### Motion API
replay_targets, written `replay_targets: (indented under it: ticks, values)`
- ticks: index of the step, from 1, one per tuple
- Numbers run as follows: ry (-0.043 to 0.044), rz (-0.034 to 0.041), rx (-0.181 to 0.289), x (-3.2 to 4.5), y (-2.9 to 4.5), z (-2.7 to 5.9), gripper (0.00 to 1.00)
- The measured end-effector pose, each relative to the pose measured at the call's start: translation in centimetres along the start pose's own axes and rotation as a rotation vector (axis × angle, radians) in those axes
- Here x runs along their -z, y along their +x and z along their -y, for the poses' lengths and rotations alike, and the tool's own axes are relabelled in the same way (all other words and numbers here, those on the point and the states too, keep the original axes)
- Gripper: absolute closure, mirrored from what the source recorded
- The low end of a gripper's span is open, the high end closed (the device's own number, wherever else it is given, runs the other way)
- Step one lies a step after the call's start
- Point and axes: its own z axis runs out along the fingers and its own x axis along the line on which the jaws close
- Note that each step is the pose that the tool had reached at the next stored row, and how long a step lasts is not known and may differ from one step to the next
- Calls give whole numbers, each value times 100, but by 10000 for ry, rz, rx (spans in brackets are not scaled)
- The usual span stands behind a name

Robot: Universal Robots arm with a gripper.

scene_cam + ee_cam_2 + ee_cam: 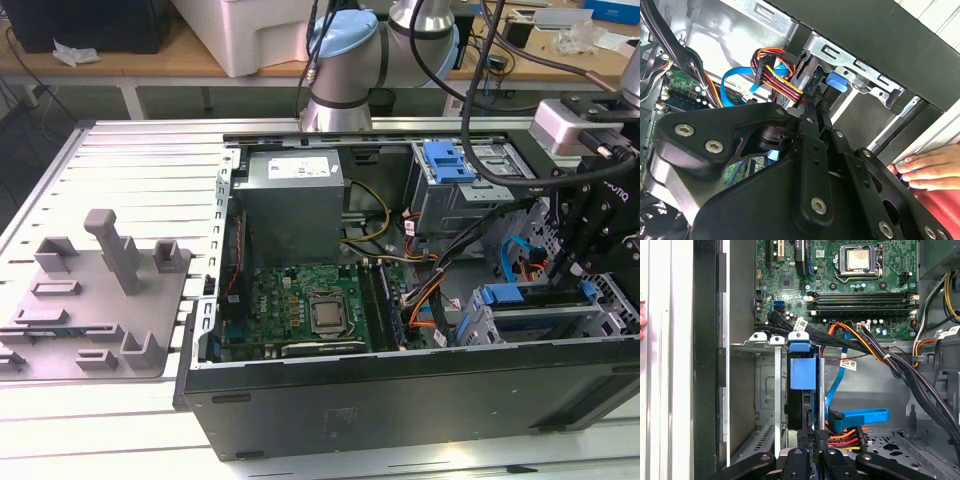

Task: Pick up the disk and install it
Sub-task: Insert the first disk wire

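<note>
Hanging over one open computer case [400, 400] at the exterior view's lower right, the one gripper [807, 452] has its jaws clenched on the one disk [802, 390], standing on edge inside the drive cage [757, 390].

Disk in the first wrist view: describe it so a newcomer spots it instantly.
Start at the green motherboard, then find the grey metal drive cage beside it. The disk stands edge-on in the cage's slot, wearing a blocky blue plastic bracket, unlike the flat blue cable nearby.
</note>
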Motion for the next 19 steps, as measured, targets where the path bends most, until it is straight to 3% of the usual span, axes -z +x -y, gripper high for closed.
replay_targets:
  ticks: [19]
  values:
    - [1,-5,0,-4,-2,0,84]
